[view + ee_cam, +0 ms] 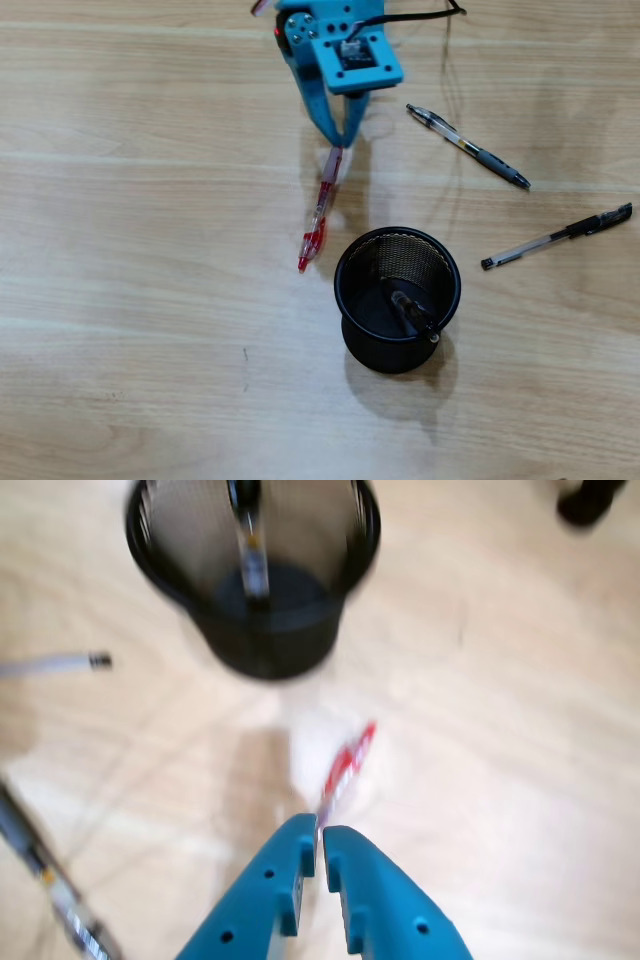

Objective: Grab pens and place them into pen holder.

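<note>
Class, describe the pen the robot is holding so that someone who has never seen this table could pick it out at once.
Start at the black mesh cup in the middle of the wooden table. Just to its upper left in the overhead view, a pen hangs from the blue tool, pointing down toward the cup. It is the only red pen; the two lying to the right are black.

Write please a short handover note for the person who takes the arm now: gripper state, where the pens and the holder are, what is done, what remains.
Gripper: fingers shut on the red pen, pinching its upper end; in the overhead view the pen points down toward the holder. Whether it is lifted cannot be told.
Black mesh pen holder: upright, one dark pen already inside.
Left on the table, right of the holder in the overhead view: a grey-grip pen and a black-capped pen.
Remaining: drop the red pen in, then those two.
</note>
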You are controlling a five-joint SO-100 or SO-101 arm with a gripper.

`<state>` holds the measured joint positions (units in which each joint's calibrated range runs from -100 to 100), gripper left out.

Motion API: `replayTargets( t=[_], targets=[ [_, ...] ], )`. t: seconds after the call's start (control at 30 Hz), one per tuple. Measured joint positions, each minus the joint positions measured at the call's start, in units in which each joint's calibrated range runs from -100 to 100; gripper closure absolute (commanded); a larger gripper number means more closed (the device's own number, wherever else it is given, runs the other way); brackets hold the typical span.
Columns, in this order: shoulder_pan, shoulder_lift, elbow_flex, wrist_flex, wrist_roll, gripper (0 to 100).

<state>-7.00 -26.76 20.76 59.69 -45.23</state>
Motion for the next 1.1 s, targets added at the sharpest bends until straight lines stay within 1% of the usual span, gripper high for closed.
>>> replayTargets(
  t=[0.07, 0.2, 0.27, 0.3, 0.37, 0.5, 0.53, 0.57, 0.63, 0.7, 0.8, 0.87, 0.93, 0.97, 1.03, 1.1],
  targets=[
    [1.72, -1.70, -0.44, 5.52, 0.00, 98],
    [3.72, -2.97, -1.33, 11.65, -1.82, 98],
    [3.33, -3.14, -1.42, 14.76, -4.06, 98],
    [3.05, -3.14, -1.42, 17.35, -6.14, 98],
    [3.05, -3.14, -1.42, 18.82, -7.54, 98],
    [1.72, -3.14, -1.42, 19.08, -7.91, 97],
    [1.72, -3.14, -1.42, 19.08, -7.91, 95],
    [2.00, -3.14, -1.42, 19.08, -7.91, 88],
    [0.57, -2.80, -1.42, 18.99, -7.91, 81],
    [0.29, -0.68, -1.60, 17.95, -7.91, 78],
    [-0.57, 2.80, -0.80, 14.59, -8.69, 78],
    [-2.10, 6.29, 2.84, 11.57, -11.13, 78],
    [-1.81, 7.05, 4.08, 10.01, -12.07, 78],
    [-2.38, 8.58, 7.19, 7.08, -12.48, 78],
    [-2.76, 9.77, 9.32, 5.09, -12.59, 78],
    [-2.38, 10.96, 12.87, -0.09, -12.64, 78]
  ],
)
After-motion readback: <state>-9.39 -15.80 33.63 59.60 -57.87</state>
